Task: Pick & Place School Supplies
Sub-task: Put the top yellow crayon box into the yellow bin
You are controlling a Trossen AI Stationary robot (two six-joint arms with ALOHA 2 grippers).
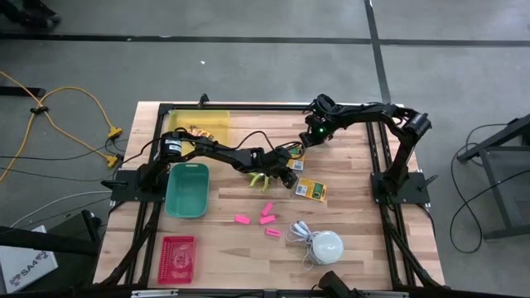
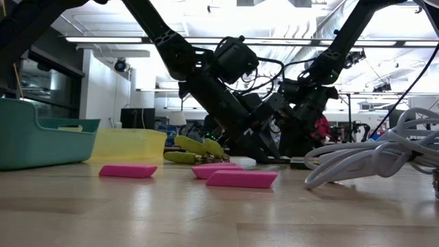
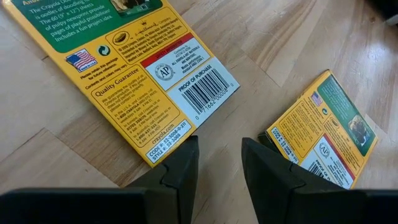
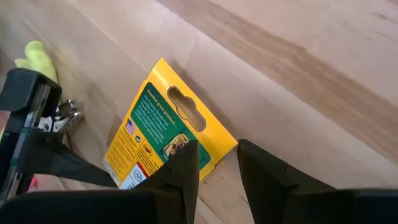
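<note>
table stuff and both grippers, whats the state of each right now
left gripper: open, low between two crayon boxes
right gripper: open, over a crayon box's hanger end
crayon boxes: flat on the wood, not held
green scissors: lying flat by the left arm
pink erasers: loose on the table
teal bin: upright, looks empty
yellow bin: upright, something inside

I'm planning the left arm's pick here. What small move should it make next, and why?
Probably ease the left hand forward and down until its open fingers straddle the edge of the nearer yellow crayon box. The fingers stand apart just short of that box's barcode corner, holding nothing, and a second crayon box lies close beside, so a short, careful advance seems safest.
</note>
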